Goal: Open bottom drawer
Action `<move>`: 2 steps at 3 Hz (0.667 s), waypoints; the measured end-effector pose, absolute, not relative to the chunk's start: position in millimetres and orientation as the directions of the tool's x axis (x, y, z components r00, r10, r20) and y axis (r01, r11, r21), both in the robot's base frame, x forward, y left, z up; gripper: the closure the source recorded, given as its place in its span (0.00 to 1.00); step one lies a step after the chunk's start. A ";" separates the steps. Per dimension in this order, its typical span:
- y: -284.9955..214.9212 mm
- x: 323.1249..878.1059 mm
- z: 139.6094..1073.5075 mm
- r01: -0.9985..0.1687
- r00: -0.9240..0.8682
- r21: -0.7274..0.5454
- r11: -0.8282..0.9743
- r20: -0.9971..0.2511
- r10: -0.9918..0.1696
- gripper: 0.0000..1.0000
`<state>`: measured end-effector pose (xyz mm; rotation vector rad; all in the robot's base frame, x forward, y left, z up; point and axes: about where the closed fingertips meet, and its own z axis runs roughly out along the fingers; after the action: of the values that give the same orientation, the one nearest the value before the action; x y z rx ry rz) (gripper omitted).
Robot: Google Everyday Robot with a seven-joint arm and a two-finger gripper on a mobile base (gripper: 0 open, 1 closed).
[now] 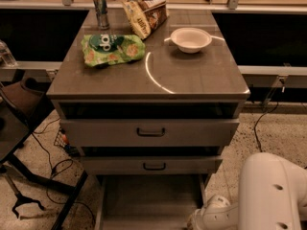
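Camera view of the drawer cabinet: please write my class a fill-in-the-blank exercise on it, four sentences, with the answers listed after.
1. The cabinet has ____ drawers.
2. The bottom drawer is ____, not shut, and its bare grey tray shows.
3. The robot's hand is low, by that drawer's front ____ corner.
4. The bowl on top of the cabinet is ____ in colour.

Missing words: three; open; right; white.
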<state>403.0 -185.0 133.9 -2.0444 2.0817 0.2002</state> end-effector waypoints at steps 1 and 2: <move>-177.0 378.0 141.9 -0.999 0.007 -0.034 0.002 -0.266 -0.964 1.00; -164.5 358.7 140.4 -1.000 0.025 -0.008 -0.024 -0.289 -0.957 1.00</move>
<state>358.7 -164.5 140.4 -2.0878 2.0356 0.2999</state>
